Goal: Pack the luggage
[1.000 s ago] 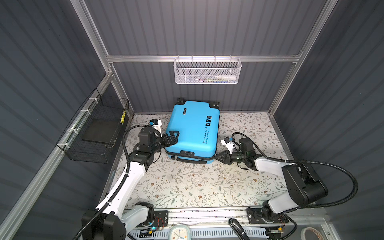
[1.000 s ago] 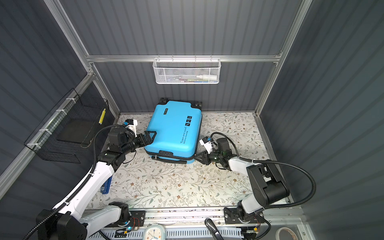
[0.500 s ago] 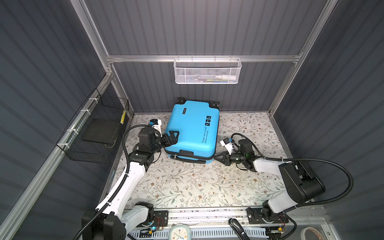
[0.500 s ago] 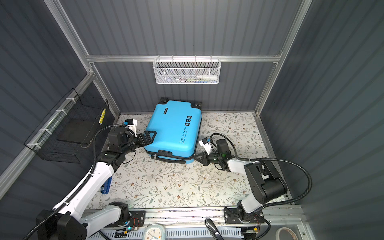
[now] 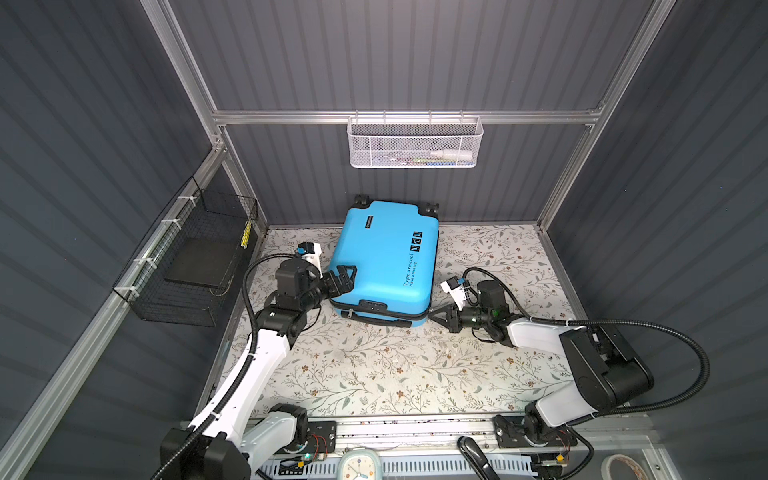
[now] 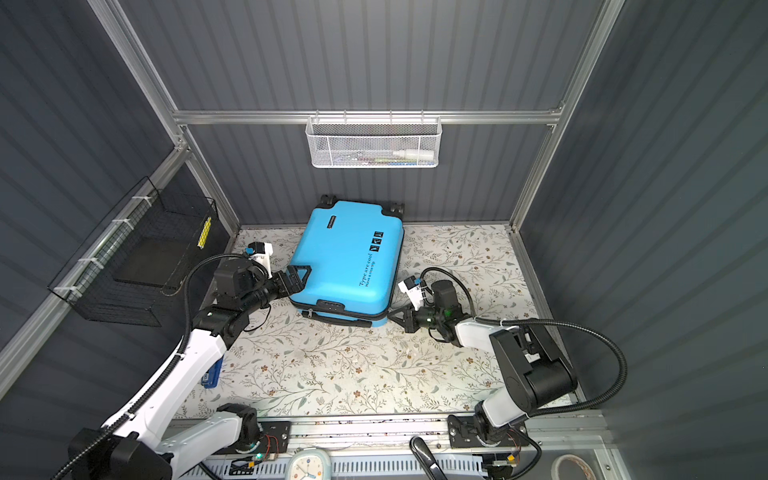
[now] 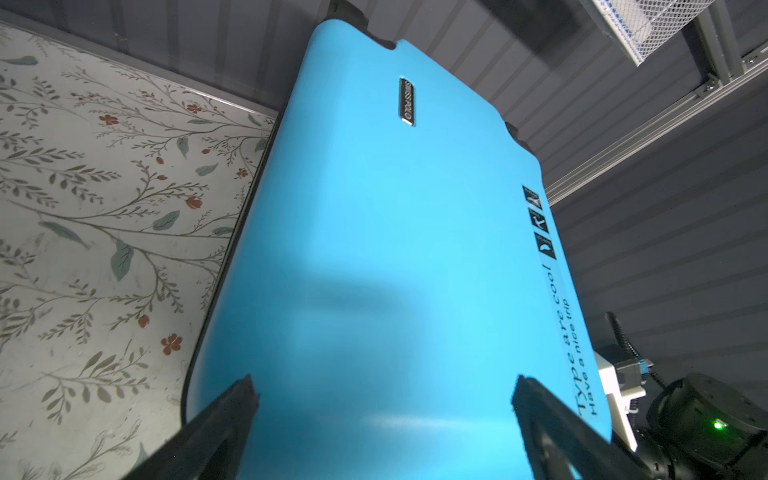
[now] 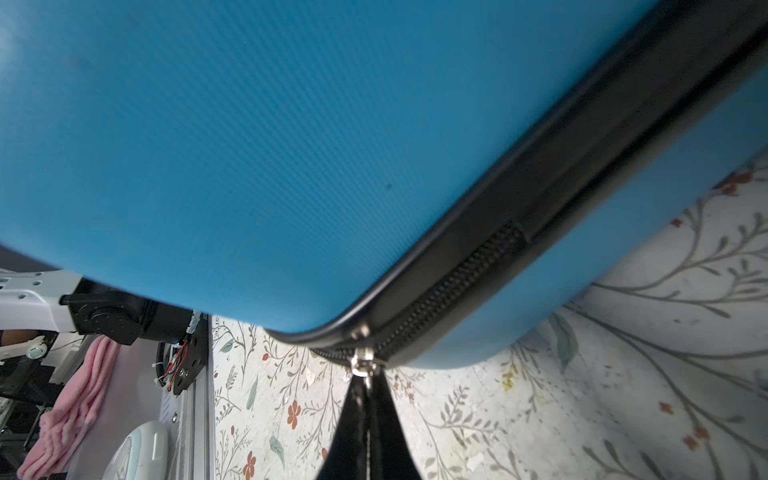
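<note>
1 luggage (image 5: 386, 253), left hand (image 5: 348, 279) wide open over it, right hand (image 8: 368, 380) clamping zipper pull (image 8: 362, 360)

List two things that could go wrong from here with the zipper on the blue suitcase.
The right tool pinches only the tip of the small silver zipper pull; it might slip off. The left tool is open over the bright blue hard-shell suitcase, clamping nothing, so the case could slide when tugged.

Blue luggage (image 7: 374, 249) on floral mat (image 7: 104, 208); left pincer (image 7: 384, 380) spread wide over its near end.
</note>
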Controlling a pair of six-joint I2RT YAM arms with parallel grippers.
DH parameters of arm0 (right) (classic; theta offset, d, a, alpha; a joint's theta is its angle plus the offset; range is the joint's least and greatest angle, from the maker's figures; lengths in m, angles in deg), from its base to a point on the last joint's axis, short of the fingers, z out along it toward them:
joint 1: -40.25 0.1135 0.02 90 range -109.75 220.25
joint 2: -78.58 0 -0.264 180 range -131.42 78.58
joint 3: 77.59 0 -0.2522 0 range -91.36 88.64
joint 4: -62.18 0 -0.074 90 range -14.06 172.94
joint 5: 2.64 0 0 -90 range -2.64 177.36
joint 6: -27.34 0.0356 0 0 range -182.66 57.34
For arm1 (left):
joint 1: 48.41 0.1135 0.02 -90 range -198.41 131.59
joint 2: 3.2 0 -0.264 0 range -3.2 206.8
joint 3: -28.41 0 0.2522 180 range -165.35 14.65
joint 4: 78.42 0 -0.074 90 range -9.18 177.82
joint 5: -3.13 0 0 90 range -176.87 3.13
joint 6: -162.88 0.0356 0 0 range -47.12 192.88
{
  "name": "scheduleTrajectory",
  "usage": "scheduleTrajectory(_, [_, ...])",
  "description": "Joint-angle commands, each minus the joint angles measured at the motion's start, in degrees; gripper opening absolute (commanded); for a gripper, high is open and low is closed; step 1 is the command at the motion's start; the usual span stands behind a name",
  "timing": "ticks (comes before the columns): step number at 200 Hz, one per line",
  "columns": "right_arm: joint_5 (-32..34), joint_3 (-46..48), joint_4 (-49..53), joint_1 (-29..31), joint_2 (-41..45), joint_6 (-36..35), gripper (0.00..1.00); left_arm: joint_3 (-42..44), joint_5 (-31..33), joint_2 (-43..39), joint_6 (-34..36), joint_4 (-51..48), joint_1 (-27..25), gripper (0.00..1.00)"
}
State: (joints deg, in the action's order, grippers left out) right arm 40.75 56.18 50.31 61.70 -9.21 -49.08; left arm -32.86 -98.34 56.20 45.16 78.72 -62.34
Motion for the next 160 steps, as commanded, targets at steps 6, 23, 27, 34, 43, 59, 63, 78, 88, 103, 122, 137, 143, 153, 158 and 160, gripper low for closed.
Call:
scheduleTrajectory(6, [6.1, -1.0, 6.2, -0.1, 1.8, 0.4, 0.0, 5.1, 3.7, -3.7, -0.8, -6.9, -0.3, 0.99])
scheduleTrajectory(23, [8.1, -1.7, 8.7, -0.1, 2.5, 0.3, 0.0, 8.9, 5.4, -6.4, -2.0, -7.8, -0.3, 0.97])
scheduleTrajectory(27, [8.5, -2.0, 9.2, -0.1, 2.6, 0.2, 0.0, 9.9, 5.7, -7.1, -2.8, -7.7, -0.3, 0.97])
scheduleTrajectory(34, [9.2, -2.3, 10.0, -0.1, 2.6, 0.1, 0.0, 12.3, 5.8, -8.4, -4.4, -7.0, -0.4, 0.95])
scheduleTrajectory(43, [10.0, -3.0, 11.0, -0.2, 2.5, -0.1, 0.0, 15.6, 6.1, -10.4, -6.5, -5.6, -1.0, 0.93])
scheduleTrajectory(59, [10.8, -3.9, 12.3, -0.2, 2.0, -0.2, 0.0, 20.8, 9.6, -15.1, -8.4, -3.4, -3.8, 0.9])
scheduleTrajectory(63, [10.8, -4.1, 12.5, -0.2, 1.9, -0.2, 0.0, 21.9, 10.5, -16.3, -8.5, -2.9, -4.7, 0.89])
scheduleTrajectory(78, [10.8, -4.3, 13.0, -0.2, 1.4, -0.2, 0.0, 24.5, 14.5, -19.1, -7.7, -1.7, -8.4, 0.86])
scheduleTrajectory(88, [10.9, -4.2, 13.1, -0.2, 1.1, -0.1, 0.0, 25.9, 15.1, -19.4, -6.5, 0.4, -10.1, 0.82])
scheduleTrajectory(103, [10.7, -4.2, 13.0, -0.2, 0.8, 0.1, 0.0, 28.1, 13.4, -18.0, -5.1, 5.5, -10.5, 0.73])
scheduleTrajectory(122, [10.5, -3.9, 12.2, -0.2, 0.2, 1.1, 0.0, 30.0, 11.0, -14.5, -2.0, 12.9, -10.5, 0.56])
scheduleTrajectory(137, [10.1, -3.9, 11.7, -0.2, -0.1, 1.6, 0.0, 30.9, 10.8, -12.4, 1.0, 17.5, -10.6, 0.49])
scheduleTrajectory(143, [9.8, -3.9, 11.6, -0.2, -0.3, 1.8, 0.0, 31.5, 11.0, -12.0, 2.2, 19.2, -10.6, 0.48])
scheduleTrajectory(153, [9.4, -3.8, 11.3, -0.2, -0.4, 2.0, 0.0, 32.6, 11.0, -11.8, 4.1, 22.3, -10.6, 0.47])
scheduleTrajectory(158, [9.4, -3.8, 11.3, -0.2, -0.4, 2.1, 0.0, 33.2, 11.3, -11.9, 4.9, 23.7, -10.6, 0.47])
scheduleTrajectory(160, [9.3, -3.8, 11.3, -0.2, -0.4, 2.1, 0.0, 33.4, 11.5, -12.0, 5.3, 24.0, -10.6, 0.47])
